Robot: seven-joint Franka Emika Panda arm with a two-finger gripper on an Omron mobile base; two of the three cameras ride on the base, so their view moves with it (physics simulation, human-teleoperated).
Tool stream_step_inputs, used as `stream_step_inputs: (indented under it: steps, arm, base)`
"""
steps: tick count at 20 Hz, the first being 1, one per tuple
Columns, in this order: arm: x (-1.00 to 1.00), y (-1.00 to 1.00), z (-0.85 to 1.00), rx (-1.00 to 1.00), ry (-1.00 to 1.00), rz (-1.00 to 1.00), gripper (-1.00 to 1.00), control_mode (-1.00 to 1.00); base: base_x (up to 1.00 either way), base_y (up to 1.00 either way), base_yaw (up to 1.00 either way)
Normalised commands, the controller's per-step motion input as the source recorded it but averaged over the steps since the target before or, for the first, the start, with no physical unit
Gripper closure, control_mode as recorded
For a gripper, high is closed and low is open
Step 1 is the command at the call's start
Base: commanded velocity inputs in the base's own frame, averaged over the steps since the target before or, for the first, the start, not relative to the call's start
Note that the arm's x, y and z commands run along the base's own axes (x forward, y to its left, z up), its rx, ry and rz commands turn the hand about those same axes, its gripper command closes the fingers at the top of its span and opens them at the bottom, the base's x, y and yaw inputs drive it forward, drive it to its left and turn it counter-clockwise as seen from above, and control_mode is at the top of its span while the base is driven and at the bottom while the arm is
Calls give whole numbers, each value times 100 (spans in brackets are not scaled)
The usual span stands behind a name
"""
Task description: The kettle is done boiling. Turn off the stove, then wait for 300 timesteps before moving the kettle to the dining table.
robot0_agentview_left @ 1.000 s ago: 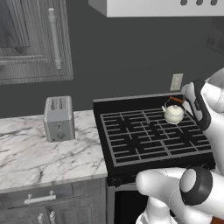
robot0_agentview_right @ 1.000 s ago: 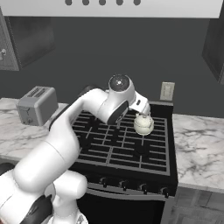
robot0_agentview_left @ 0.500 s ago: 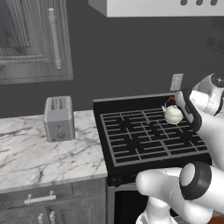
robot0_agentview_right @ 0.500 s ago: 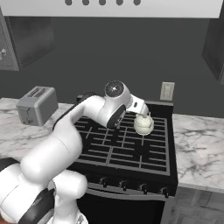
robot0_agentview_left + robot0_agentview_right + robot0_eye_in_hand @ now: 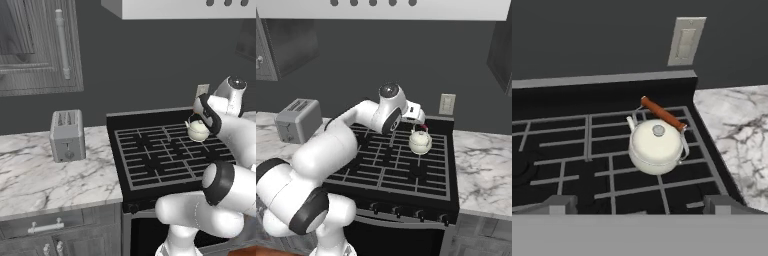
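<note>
The cream-white kettle (image 5: pixel 656 145) with its reddish-brown handle bar stands upright on the back right burner of the black stove (image 5: pixel 165 155). In the right base view the kettle (image 5: pixel 420 141) sits just below my hand. My gripper (image 5: pixel 639 205) hovers above and a little in front of it, open, its two fingertips (image 5: pixel 558 204) wide apart with nothing between them. The kettle (image 5: pixel 198 130) is partly covered by the hand in the left base view. Small dark knobs (image 5: pixel 396 211) line the front edge of the stove (image 5: pixel 391 165). The dining table is out of view.
A boxy grey toaster (image 5: pixel 67 134) stands on the marble counter (image 5: pixel 45 180) left of the stove. More marble counter (image 5: pixel 481 160) lies on the right. A wall outlet (image 5: pixel 685 41) is behind the kettle, and a range hood (image 5: pixel 381 7) hangs overhead.
My hand has shifted a little over the kettle, leftward in the left base view. The kettle has stayed in place.
</note>
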Motion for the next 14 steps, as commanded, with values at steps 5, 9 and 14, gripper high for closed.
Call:
stream_step_inputs:
  steps: [5,9,14]
  arm:
    - [21,0,0,-13,0,8,-100,-100]
    - [22,0,-12,-9,0,7,-100,-100]
    - [15,-11,-13,0,0,2,-100,-100]
  base:
    - [0,0,0]
    - [0,0,0]
    - [0,0,0]
